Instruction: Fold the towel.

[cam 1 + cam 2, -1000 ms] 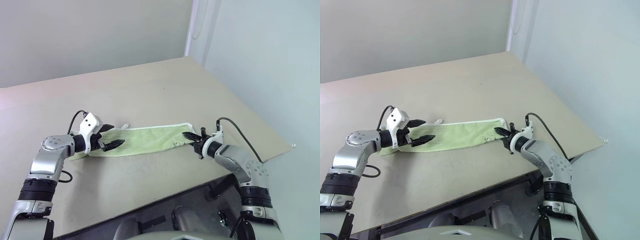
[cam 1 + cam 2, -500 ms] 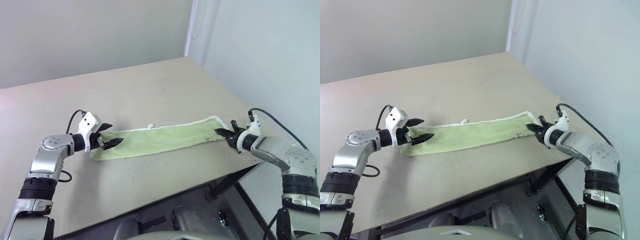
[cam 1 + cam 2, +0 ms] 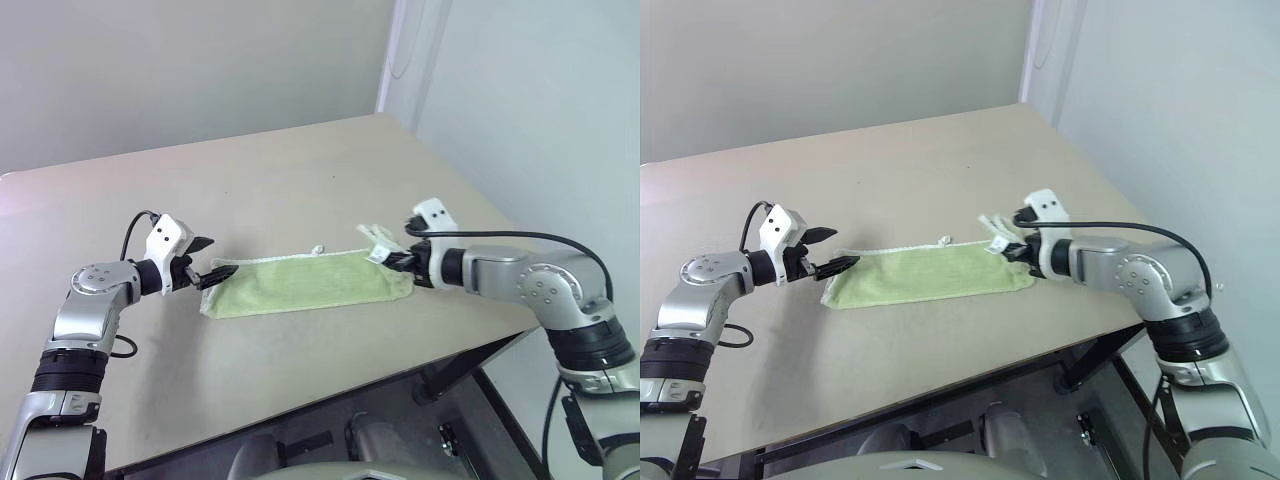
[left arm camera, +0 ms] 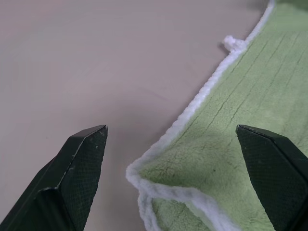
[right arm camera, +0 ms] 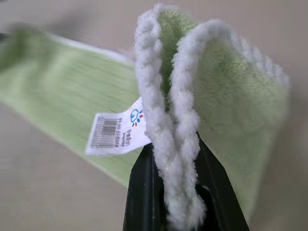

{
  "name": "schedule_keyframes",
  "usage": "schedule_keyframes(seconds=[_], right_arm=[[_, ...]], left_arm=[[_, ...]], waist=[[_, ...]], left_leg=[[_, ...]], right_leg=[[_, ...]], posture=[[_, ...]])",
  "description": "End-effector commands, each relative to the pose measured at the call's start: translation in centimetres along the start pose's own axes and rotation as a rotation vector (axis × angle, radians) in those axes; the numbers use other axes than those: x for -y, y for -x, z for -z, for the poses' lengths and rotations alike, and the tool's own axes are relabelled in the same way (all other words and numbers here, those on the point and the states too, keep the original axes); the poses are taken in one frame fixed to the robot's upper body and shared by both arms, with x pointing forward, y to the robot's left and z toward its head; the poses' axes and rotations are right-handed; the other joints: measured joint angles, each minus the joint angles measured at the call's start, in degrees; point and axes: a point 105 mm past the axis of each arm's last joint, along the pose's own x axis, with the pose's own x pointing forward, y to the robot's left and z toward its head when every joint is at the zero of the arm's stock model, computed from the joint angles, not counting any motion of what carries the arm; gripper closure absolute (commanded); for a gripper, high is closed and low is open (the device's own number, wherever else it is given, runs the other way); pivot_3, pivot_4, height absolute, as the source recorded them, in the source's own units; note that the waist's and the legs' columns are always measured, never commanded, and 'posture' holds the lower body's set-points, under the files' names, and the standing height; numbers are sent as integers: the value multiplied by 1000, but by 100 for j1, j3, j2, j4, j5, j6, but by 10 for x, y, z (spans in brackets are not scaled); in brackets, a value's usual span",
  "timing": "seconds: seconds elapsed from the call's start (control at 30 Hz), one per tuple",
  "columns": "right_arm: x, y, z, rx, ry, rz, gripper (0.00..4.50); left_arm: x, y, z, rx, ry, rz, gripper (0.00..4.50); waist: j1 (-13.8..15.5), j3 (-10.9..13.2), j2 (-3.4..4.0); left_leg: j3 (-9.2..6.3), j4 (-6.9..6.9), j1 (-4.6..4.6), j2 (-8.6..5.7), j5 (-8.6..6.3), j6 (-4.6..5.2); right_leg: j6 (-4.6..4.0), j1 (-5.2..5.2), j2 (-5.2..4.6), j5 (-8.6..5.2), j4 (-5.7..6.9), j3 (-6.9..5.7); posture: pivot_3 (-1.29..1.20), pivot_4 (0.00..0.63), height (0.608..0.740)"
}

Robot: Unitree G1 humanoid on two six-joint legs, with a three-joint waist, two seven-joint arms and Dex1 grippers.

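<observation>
The light-green terry towel with white stitched edging [image 3: 300, 285] is lying lengthwise on the beige table [image 3: 300, 180], its end being pinched and lifted by the right gripper [image 3: 392, 259]. The left gripper [image 4: 173, 144], jaws spread, is hovering at the opposite corner. That corner is best being pinned while the raised end is being carried across, edges aligned.

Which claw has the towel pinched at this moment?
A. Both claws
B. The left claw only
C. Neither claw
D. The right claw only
D: the right claw is shut on the towel's white-edged end and holds it raised off the table, while the left claw stands open around the other end's corner without gripping it.
</observation>
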Motion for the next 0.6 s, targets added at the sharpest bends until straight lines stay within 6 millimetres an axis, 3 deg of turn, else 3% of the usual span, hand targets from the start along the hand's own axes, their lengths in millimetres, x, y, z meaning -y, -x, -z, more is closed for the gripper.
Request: schedule_keyframes(seconds=[0.03, 0.27, 0.43, 0.6], right_arm=[[-17, -13, -12, 23, 55, -42, 4464], [-48, -48, -1, -33, 88, -142, 4464], [-51, -70, 17, -93, 87, -131, 4464], [-50, -72, 17, -83, 71, -137, 2767]], left_arm=[[-6, 4, -13, 28, -35, -25, 0], [-7, 2, -14, 31, -30, -27, 0], [-3, -1, -11, 22, -34, -16, 0], [-3, -1, -12, 32, -21, -18, 0]], waist=[[0, -2, -4], [-9, -2, -4], [-15, -3, -4], [-16, -3, -4]], left_leg=[[-1, 0, 0, 0, 0, 0], [-2, -1, -1, 0, 0, 0], [-4, -1, 0, 0, 0, 0], [-6, 0, -2, 0, 0, -1]], right_leg=[[-1, 0, 0, 0, 0, -2], [9, 0, 0, 11, 1, -3], [9, 0, 0, 12, 2, -5], [3, 0, 0, 19, 2, -6]], posture=[[0, 0, 740], [0, 0, 740], [0, 0, 740], [0, 0, 740]])
